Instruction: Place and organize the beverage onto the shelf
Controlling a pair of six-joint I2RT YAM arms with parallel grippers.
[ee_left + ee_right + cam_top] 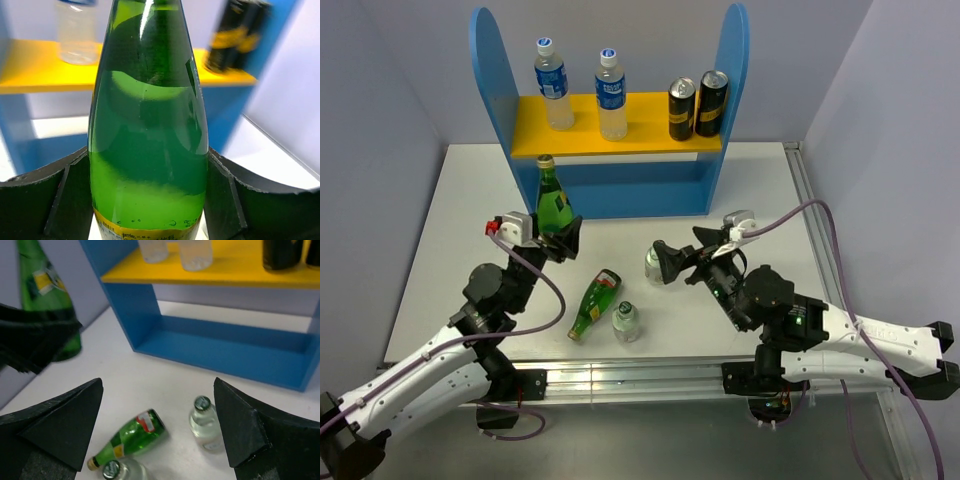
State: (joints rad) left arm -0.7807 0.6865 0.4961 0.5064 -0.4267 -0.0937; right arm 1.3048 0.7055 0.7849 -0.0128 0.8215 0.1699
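Partly cropped green bottle (pixel 148 140), left gripper (pixel 560 240) clamping it

- Top view: bright, even overhead light; faint soft shadows on the white counter (pixel 760 180).
- Left wrist: green bottle (pixel 147 135) sharp, with a white glare streak at 12 o'clock; cans (pixel 235 35) at 1 o'clock blurred.
- Right wrist: same bottle soft at 10 o'clock.

Eight drinks, one shelf (pixel 490 80), one surface (pixel 460 200).
Counted: two clear blue-labelled bottles (pixel 551 85) (pixel 611 92), two green glass bottles (pixel 554 200) (pixel 594 305), two short clear bottles (pixel 626 322) (pixel 654 264), two black-and-gold cans (pixel 681 108) (pixel 711 103); two robot arms (pixel 430 360) (pixel 860 335).
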